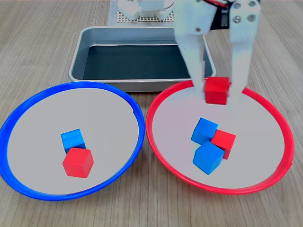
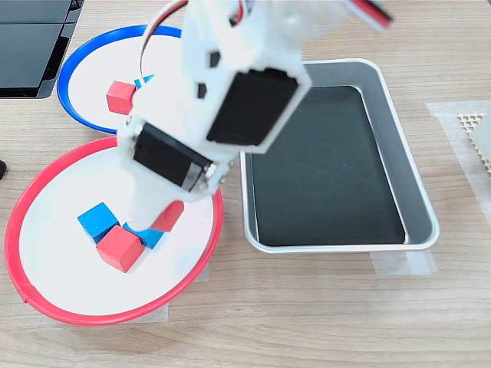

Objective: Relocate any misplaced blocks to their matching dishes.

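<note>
My gripper (image 1: pixel 218 91) hangs over the far part of the red-rimmed dish (image 1: pixel 277 165), shut on a red block (image 1: pixel 217 89). In the second exterior view the arm covers most of it; the held red block (image 2: pixel 169 216) peeks out below. On that dish lie two blue blocks (image 1: pixel 204 130) (image 1: pixel 208 158) and a red block (image 1: pixel 224 143), touching one another. The blue-rimmed dish (image 1: pixel 28 109) at the first exterior view's left holds a blue block (image 1: pixel 72 139) and a red block (image 1: pixel 78 162) in front of it. The second exterior view shows the red-rimmed dish (image 2: pixel 46 299) and the blue-rimmed dish (image 2: pixel 73 80).
A rectangular silver tray (image 1: pixel 78 66) with a dark bottom stands behind the two dishes, shown beside them as the tray (image 2: pixel 418 207) in the second exterior view. A white mesh mat (image 1: pixel 142 18) lies under the arm's base. A black object (image 2: pixel 31 46) sits at the second exterior view's top left.
</note>
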You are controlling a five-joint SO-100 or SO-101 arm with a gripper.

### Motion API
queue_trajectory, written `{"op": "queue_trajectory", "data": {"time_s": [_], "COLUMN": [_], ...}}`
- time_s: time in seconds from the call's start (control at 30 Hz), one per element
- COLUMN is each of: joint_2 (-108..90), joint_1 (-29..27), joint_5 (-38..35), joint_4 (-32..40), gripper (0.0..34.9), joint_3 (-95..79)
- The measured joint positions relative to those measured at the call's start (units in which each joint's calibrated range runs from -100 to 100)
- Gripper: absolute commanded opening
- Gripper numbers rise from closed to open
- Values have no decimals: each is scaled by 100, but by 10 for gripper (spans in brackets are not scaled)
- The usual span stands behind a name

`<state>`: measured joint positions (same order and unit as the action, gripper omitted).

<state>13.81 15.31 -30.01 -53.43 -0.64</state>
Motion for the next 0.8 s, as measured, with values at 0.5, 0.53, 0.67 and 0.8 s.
{"op": "queue_trajectory", "data": {"time_s": [0.5, 0.53, 0.67, 0.8], "joint_2": [759, 784, 1006, 1194], "joint_1": [336, 354, 381, 301], "joint_5": [190, 190, 190, 190], "joint_4": [163, 163, 163, 163], "gripper": [4, 4, 4, 4], "joint_3": [426, 445, 653, 808]}}
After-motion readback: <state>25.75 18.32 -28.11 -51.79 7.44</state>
